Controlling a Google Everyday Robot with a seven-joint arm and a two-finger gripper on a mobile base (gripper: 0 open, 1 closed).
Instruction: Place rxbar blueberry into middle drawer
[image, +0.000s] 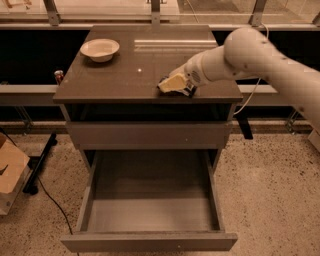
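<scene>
hand (172, 84): low on bench (120, 80) top, front-right part; grip state cannot tell
rxbar blueberry: not made out; judged under or in hand
middle drawer (150, 242): pulled open, below hand and nearer camera
coming move (judged): lift, clear bench front edge, lower into drawer

— Where is the gripper (172, 84) sitting?
— We are seeing it low on the cabinet top (115, 75), front right, covering whatever is lying beneath; we are not making out the rxbar blueberry.
— And the edges?
— The arm (280, 60) is running off right, the cardboard box (7, 175) off left.
</scene>
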